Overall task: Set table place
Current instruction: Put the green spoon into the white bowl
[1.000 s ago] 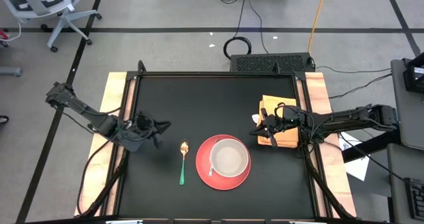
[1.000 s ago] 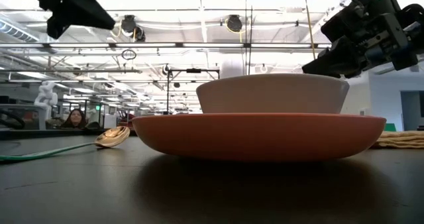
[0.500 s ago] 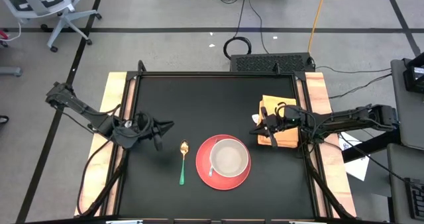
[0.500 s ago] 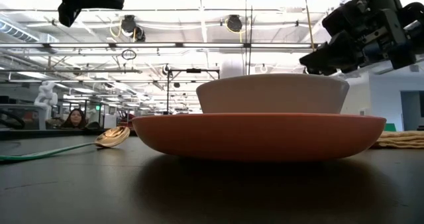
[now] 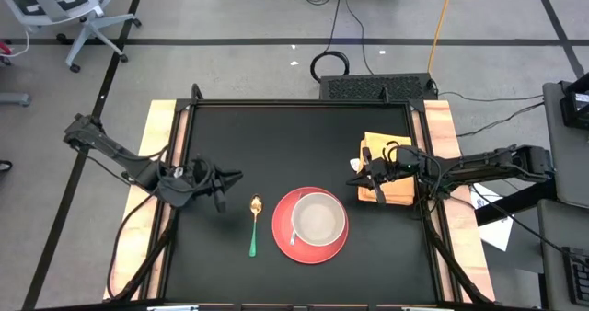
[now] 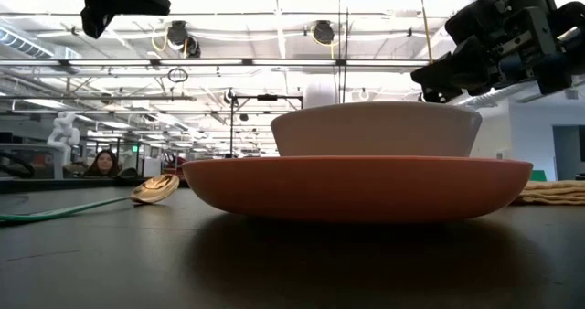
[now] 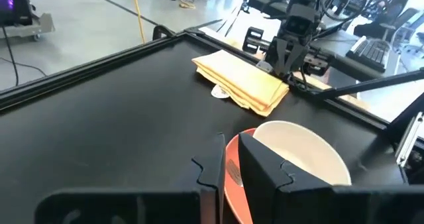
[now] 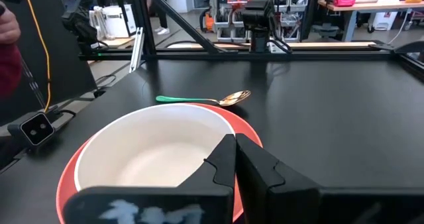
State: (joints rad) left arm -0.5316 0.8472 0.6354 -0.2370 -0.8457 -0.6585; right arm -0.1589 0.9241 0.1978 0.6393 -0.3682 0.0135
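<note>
The table (image 5: 276, 136) fills the middle of the high view, with both arms reaching in from its two sides; on it sit a red plate (image 5: 279, 239) with a white bowl (image 5: 318, 218) inside, near the front edge; just beside the plate lies a spoon (image 5: 254, 224) with a green handle and a gold scoop; a folded yellow napkin (image 5: 396, 190) lies by the right side.

The left gripper (image 5: 224, 179) hangs above the table near the left side, a bit behind the spoon; its two fingers are almost together with just a thin gap, and they hold nothing. The right gripper (image 5: 354, 182) is up above the near edge of the napkin, between napkin and plate; its fingers are pressed tight together, and nothing is in them (a small pale thing pokes out by the napkin's edge in the left wrist view, too small to name).

What could go wrong, I think: with its fingers closed, the right gripper could push and crumple the napkin instead of picking it up; it could also bump the bowl, which is very near.

The table is oblong, its long way running left to right; its sides run straight with the picture; light wooden strips run along its left and right sides.
</note>
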